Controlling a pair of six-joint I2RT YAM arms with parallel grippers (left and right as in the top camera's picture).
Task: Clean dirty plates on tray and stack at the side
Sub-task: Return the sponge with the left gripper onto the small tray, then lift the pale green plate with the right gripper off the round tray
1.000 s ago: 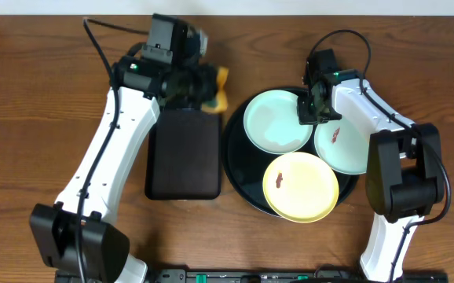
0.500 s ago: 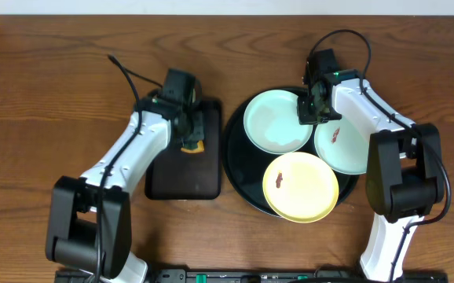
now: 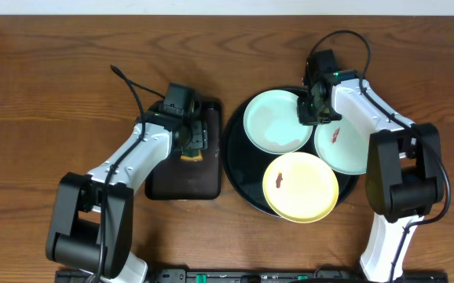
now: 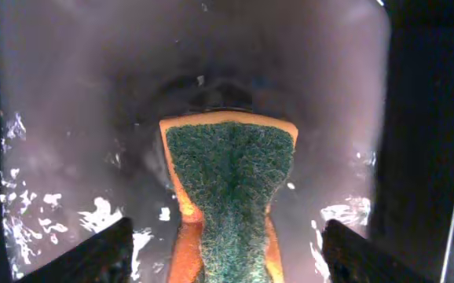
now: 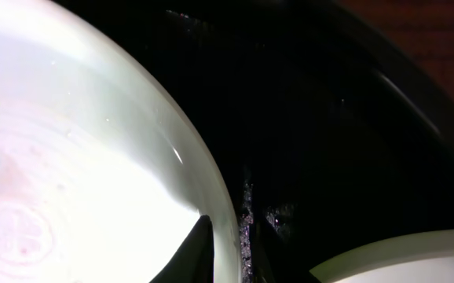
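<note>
Three dirty plates lie on the round black tray (image 3: 238, 182). One mint-green plate (image 3: 272, 122) (image 5: 70, 157) is at the back left, a second mint-green plate (image 3: 343, 148) with a brown smear is at the right, and a yellow plate (image 3: 302, 189) with a smear is in front. My right gripper (image 3: 309, 108) (image 5: 231, 255) straddles the back-left plate's right rim, jaws narrow, with one finger (image 5: 194, 253) inside the rim. My left gripper (image 3: 192, 138) (image 4: 227, 255) hangs open over an orange and green sponge (image 4: 228, 185), its fingertips (image 4: 86, 255) wide of it.
The sponge (image 3: 193, 146) lies on a wet rectangular black tray (image 3: 181, 182), left of the round tray. Brown wooden table (image 3: 46, 94) surrounds both trays. Both arm bases stand at the front edge.
My left arm swung from behind the rectangular tray down onto it with the sponge, then its jaws opened and left the sponge lying there. The right arm and plates stayed put.
</note>
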